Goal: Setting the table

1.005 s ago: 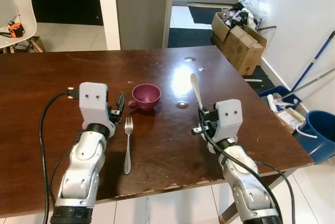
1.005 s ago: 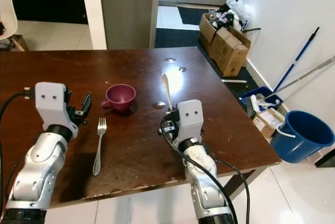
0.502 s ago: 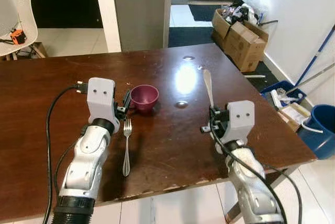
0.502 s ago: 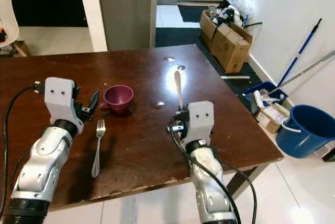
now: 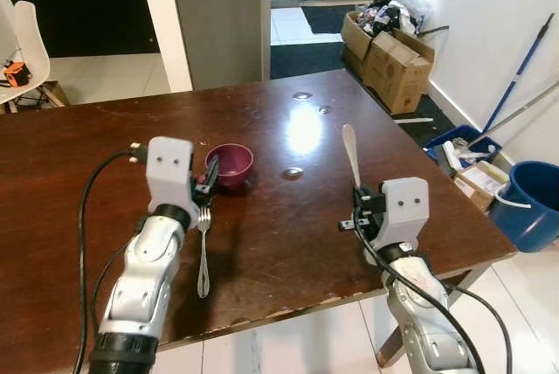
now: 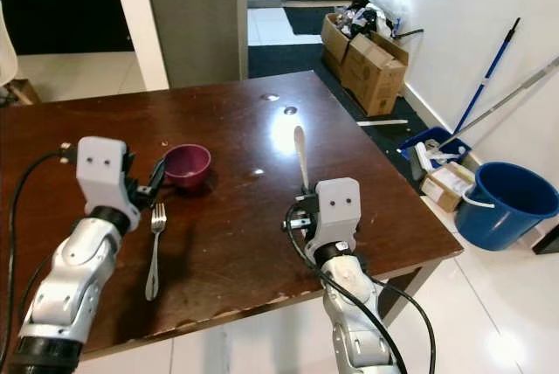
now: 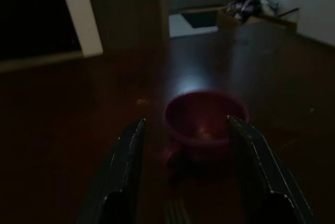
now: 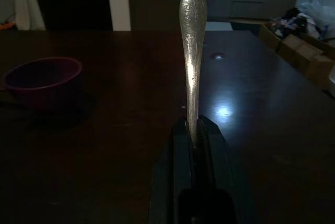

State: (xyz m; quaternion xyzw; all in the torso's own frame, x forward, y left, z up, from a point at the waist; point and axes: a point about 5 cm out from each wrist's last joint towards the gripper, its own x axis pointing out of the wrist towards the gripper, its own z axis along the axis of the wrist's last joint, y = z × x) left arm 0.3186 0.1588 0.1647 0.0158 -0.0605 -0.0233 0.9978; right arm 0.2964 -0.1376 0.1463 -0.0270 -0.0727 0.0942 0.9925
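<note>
Holding a spoon (image 5: 350,152) upright, my right gripper (image 5: 360,208) clamps it near the table's (image 5: 79,138) right edge; my left gripper (image 5: 208,183) gapes in front of the cup (image 5: 231,163), mid-table.

tables 1: dark wooden table (image 5: 105,138) | cups 1: maroon cup (image 5: 230,163) at 11 o'clock of table centre | forks 1: fork (image 5: 203,247) at 8 o'clock | silver utensil handles 1: utensil (image 5: 351,153) at 3 o'clock | cardboard boxes 2: boxes (image 5: 391,59) at 1 o'clock | blue buckets 1: bucket (image 5: 533,213) | white chairs 1: chair (image 5: 19,51)
</note>
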